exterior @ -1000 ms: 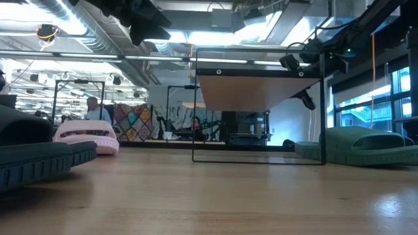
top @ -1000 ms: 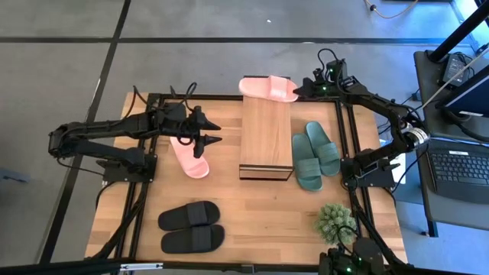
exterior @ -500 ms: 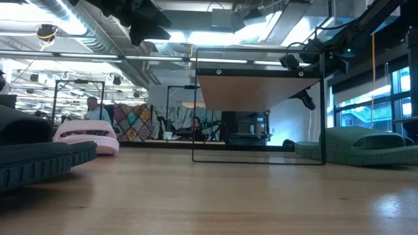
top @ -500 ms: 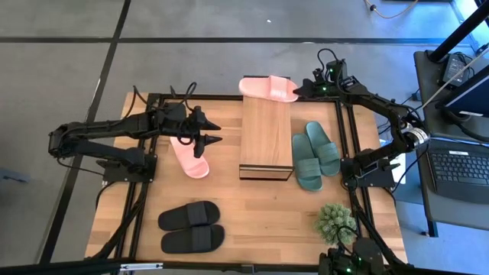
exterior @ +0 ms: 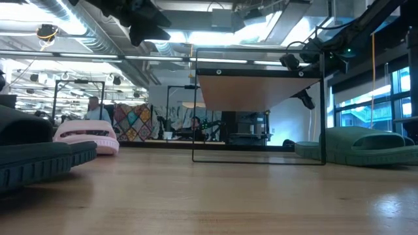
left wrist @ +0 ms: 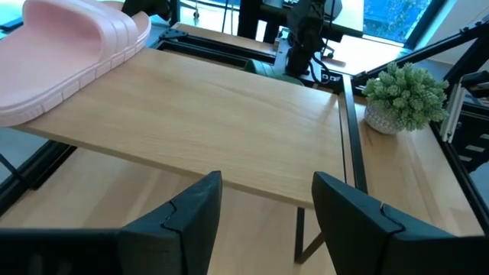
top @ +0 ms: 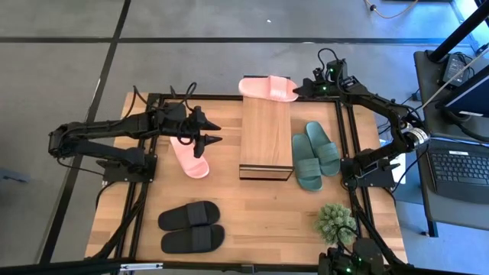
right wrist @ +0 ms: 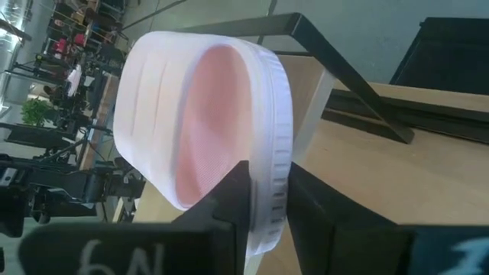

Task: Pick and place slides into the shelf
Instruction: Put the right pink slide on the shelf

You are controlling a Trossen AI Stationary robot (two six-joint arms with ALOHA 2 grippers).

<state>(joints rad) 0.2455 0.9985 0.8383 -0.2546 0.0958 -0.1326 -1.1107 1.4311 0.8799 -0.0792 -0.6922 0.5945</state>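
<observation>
- The right claw point(top: 296, 89) hangs at the far end of the shelf point(top: 266, 136), closed on one edge of a light pink slide point(top: 267, 87).
- In the right wrist view the dark fingers point(right wrist: 233, 200) pinch that slide's side wall point(right wrist: 267, 145), and the slide stands tilted up out of the claw.
- From above, the held pink slide stretches away from the right claw across the shelf's far end, partly over the wood plank and partly past it.
- The left claw point(top: 215, 132) hovers above the desk point(top: 260, 218), just off the shelf's long side and pointing at it, with its fingers spread and nothing between them.
- In the left wrist view the two fingers point(left wrist: 191, 210) stand apart, and the shelf top point(left wrist: 229, 122) lies straight ahead of them.
- The second pink slide point(top: 189, 156) lies flat on the desk directly beneath the left claw.
- The dark green pair point(top: 315, 154) lies side by side on the desk just beside the shelf, on the side away from the left claw.
- The black pair point(top: 191, 227) lies well apart from both claws, toward the near desk edge.
- A small potted plant point(top: 337, 221) stands near the green pair.
</observation>
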